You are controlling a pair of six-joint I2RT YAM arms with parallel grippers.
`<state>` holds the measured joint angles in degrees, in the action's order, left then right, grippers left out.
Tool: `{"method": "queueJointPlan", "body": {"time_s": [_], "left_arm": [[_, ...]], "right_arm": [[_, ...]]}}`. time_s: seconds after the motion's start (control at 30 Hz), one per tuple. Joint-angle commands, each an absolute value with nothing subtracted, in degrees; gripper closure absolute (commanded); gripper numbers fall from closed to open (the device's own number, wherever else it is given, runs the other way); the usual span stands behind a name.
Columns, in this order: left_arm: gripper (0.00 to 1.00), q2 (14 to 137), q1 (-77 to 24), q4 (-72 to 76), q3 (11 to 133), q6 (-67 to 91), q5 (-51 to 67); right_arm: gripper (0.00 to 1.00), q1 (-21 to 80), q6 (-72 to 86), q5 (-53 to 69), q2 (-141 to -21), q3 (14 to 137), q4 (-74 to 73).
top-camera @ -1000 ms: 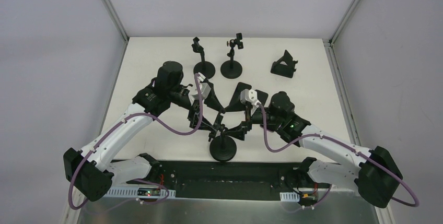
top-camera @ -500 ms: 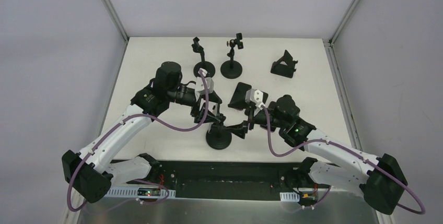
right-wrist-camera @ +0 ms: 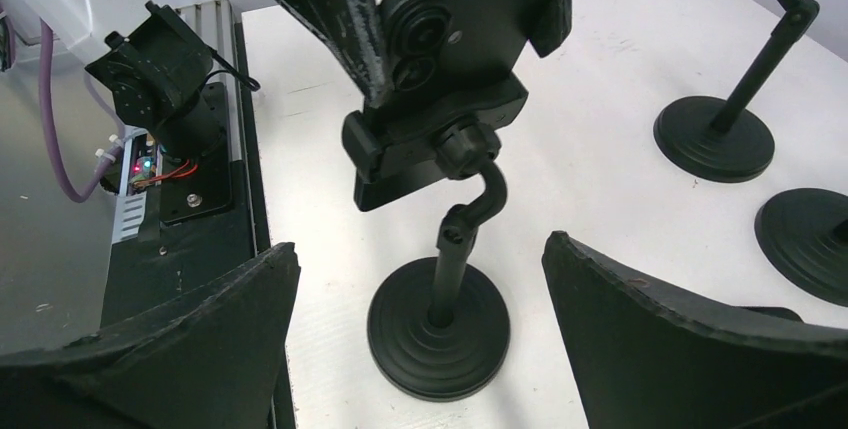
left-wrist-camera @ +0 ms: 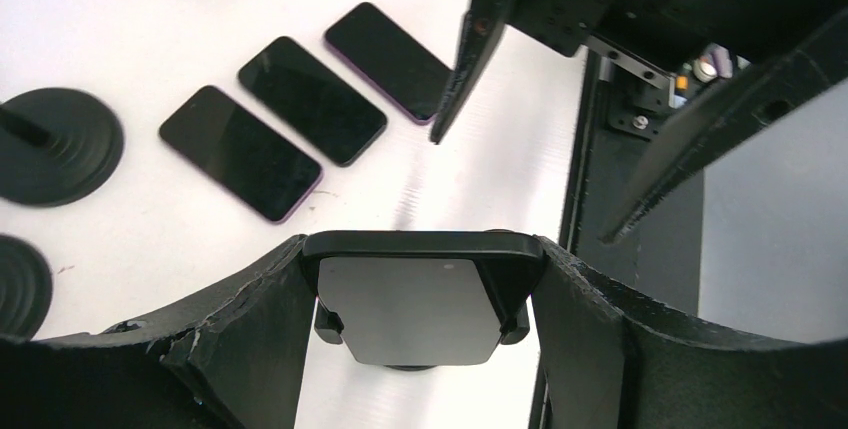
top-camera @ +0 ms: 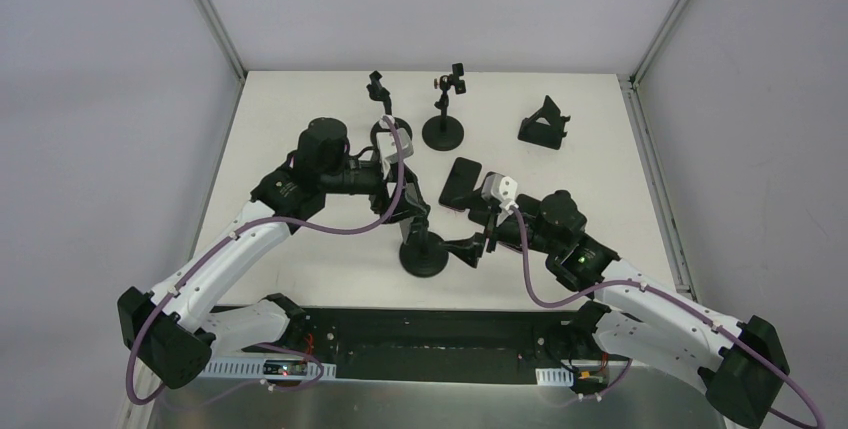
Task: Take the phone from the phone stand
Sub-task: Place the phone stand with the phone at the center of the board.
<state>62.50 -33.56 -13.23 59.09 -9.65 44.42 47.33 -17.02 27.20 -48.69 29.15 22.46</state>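
Gripping the phone (left-wrist-camera: pixel 410 314) in its stand (right-wrist-camera: pixel 438 334), the left claw (left-wrist-camera: pixel 422 249) appeared mid-extraction. The next move called for the wide-open right claw (right-wrist-camera: pixel 420 249) to steady the stand.

Left arm (top-camera: pixel 240 249) and right arm (top-camera: pixel 650 294): white shells, black joints, a purple cable (top-camera: pixel 335 233) looping along each. The right gripper (right-wrist-camera: pixel 415 244) has black jaws, scuffed pale.

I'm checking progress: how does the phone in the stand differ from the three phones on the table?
The phone in the stand sits clamped above the table; the three phones lie flat on it. The left gripper holds the phone by its edges; nothing touches the three phones. The phone's camera side shows in the right wrist view; the three phones show plain dark faces. All are dark, similar slabs.
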Motion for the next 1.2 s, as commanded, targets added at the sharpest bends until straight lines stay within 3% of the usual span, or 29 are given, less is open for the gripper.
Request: {"method": "queueJointPlan", "body": {"time_s": [0.0,0.13,0.3,0.53,0.63,1.17], "left_arm": [[0.94,61.35,-33.66,-10.13,59.35,-6.68,37.01],[0.68,60.78,-33.66,-9.81,58.17,-6.51,37.09],[0.48,59.69,-33.66,-9.32,57.13,-7.05,36.7],[0.28,60.5,-33.66,-9.14,58.05,-6.39,37.09],[0.03,61.33,-33.66,-9.05,58.67,-5.97,37.12],[0.01,62.51,-33.58,-8.79,60.93,-6.1,37.37]], "right_arm": [[0.04,47.13,-15.76,25.84,-47.69,29.18,23.44],[0.04,47.16,-15.23,26.13,-47.72,29.18,23.41],[0.04,47.15,-14.69,26.7,-47.8,29.27,23.35],[0.04,47.29,-14.1,27.15,-48.14,29.44,23.33],[0.04,47.24,-13.98,26.92,-48.01,29.31,23.19],[0.05,47.26,-13.23,25.55,-46.2,28.32,22.33]]}}
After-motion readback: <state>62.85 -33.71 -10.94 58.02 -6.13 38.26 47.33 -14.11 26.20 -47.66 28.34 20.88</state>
